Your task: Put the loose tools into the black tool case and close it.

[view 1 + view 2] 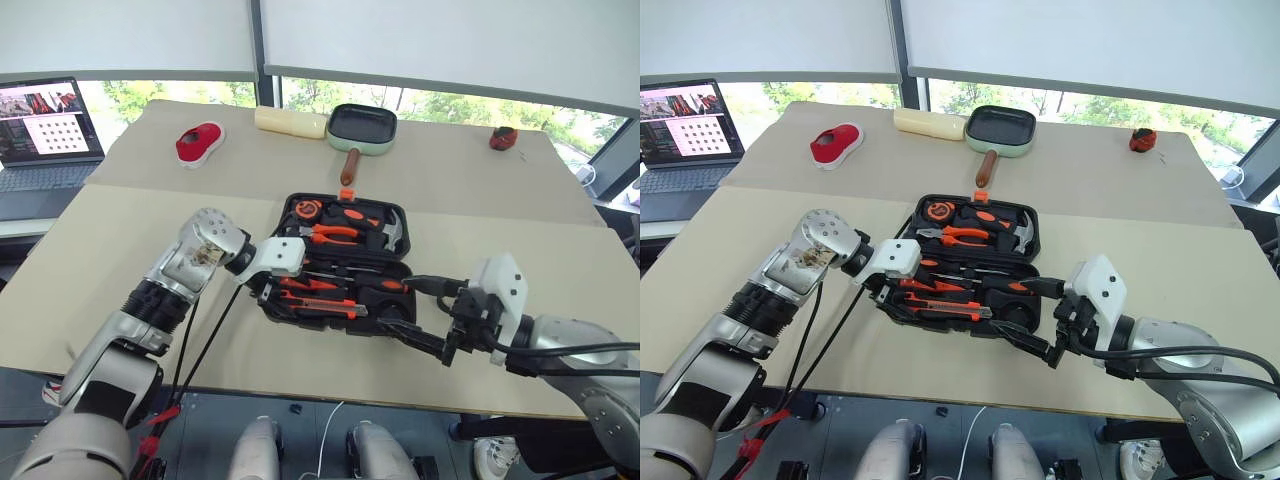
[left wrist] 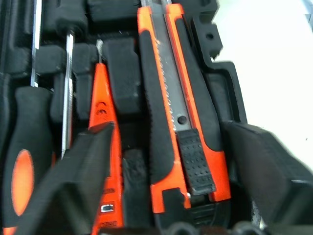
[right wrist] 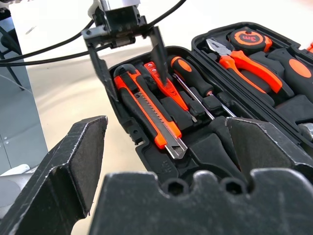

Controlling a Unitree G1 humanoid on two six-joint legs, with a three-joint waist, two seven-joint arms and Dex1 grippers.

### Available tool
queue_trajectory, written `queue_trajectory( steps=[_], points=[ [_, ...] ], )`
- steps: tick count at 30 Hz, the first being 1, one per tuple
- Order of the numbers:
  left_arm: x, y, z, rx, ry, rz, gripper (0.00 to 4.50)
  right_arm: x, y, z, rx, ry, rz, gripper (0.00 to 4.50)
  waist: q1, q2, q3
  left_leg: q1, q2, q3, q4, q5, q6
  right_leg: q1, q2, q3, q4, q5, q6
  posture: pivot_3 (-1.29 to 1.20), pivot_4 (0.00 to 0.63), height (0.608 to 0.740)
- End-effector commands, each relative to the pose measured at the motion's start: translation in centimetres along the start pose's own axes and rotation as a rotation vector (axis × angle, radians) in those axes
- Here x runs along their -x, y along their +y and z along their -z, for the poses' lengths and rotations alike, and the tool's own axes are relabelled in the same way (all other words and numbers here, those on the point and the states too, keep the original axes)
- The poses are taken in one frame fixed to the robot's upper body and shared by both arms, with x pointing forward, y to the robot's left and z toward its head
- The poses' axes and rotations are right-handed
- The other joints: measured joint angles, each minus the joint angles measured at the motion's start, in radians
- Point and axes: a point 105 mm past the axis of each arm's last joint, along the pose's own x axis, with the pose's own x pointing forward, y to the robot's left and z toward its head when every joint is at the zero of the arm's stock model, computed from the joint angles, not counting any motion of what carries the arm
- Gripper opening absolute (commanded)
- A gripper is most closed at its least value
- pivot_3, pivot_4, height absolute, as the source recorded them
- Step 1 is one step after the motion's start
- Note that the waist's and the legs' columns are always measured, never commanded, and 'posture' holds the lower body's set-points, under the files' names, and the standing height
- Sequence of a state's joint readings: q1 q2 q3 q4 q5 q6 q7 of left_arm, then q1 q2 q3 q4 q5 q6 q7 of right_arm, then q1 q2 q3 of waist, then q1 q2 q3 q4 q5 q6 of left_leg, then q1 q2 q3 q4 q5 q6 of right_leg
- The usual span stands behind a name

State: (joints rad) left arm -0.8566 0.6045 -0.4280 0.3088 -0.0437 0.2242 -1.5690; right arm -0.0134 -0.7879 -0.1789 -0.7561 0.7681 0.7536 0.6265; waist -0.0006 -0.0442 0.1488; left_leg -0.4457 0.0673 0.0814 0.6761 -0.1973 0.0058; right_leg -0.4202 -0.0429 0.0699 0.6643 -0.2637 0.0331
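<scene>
The black tool case (image 1: pixel 290 205) lies open mid-table. In its near half a black-and-orange utility knife (image 2: pixel 171 98) sits in its recess, with a slim orange screwdriver (image 2: pixel 101 103) and a black-and-orange screwdriver (image 2: pixel 24 161) beside it. My left gripper (image 1: pixel 275 296) hangs open over that half's left end. Its fingers (image 2: pixel 73 186) straddle the knife without gripping it. My right gripper (image 1: pixel 393 302) is open and empty at the case's near right corner, pointing across the near half. The right wrist view shows the knife (image 3: pixel 146 115) and the left gripper (image 3: pixel 137 83) above it.
Pliers (image 1: pixel 335 234), a tape measure (image 1: pixel 308 210) and a hammer (image 1: pixel 392 232) fill the far half. At the table's back stand a green-rimmed pan (image 1: pixel 362 124), a cream roll (image 1: pixel 290 121), a red object (image 1: pixel 200 143) and a small red item (image 1: pixel 503 138). A laptop (image 1: pixel 45 130) sits far left.
</scene>
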Motion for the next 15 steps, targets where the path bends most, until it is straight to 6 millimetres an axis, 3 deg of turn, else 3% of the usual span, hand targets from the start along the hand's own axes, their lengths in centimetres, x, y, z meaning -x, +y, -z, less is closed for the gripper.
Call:
queue_trajectory(
  steps=[1, 5, 6, 8, 15],
  points=[
    [2.4, 0.3, -2.4, -0.027, -0.078, -0.028, 4.48, 0.3, 0.1, -0.8, 0.037, -0.029, 0.014, 4.50, -0.001, 0.000, 0.000, 0.000, 0.000, 0.000, 0.000, 0.000, 0.000, 0.000, 0.000, 0.000, 0.000, 0.000, 0.000, 0.00, 0.150, 0.740],
    [3.9, 1.0, -2.2, -0.028, -0.082, -0.087, 4.48, 0.3, 0.1, -0.8, 0.036, -0.027, 0.014, 4.50, -0.002, 0.000, 0.000, 0.000, 0.000, 0.000, 0.000, 0.000, 0.000, 0.000, 0.000, 0.000, 0.000, 0.000, 0.000, 0.00, 0.150, 0.740],
    [4.0, 1.1, -2.0, -0.030, -0.078, -0.097, 3.95, 0.3, 0.1, -0.8, 0.036, -0.028, 0.013, 4.50, -0.002, 0.000, 0.000, 0.000, 0.000, 0.000, 0.000, 0.000, 0.000, 0.000, 0.000, 0.000, 0.000, 0.000, 0.000, 0.00, 0.150, 0.740],
    [4.2, 1.2, -1.5, -0.037, -0.064, -0.112, 3.43, 0.2, 0.1, -0.8, 0.036, -0.027, 0.010, 4.50, -0.001, 0.000, 0.000, 0.000, 0.000, 0.000, 0.000, 0.000, 0.000, 0.000, 0.000, 0.000, 0.000, 0.000, 0.000, 0.00, 0.150, 0.740],
    [3.8, 0.4, -0.2, -0.054, -0.025, -0.075, 0.88, 0.1, -0.1, -0.8, 0.038, -0.024, 0.006, 4.50, -0.001, 0.000, 0.000, 0.000, 0.000, 0.000, 0.000, 0.000, 0.000, 0.000, 0.000, 0.000, 0.000, 0.000, 0.000, 0.00, 0.150, 0.740]
  ],
)
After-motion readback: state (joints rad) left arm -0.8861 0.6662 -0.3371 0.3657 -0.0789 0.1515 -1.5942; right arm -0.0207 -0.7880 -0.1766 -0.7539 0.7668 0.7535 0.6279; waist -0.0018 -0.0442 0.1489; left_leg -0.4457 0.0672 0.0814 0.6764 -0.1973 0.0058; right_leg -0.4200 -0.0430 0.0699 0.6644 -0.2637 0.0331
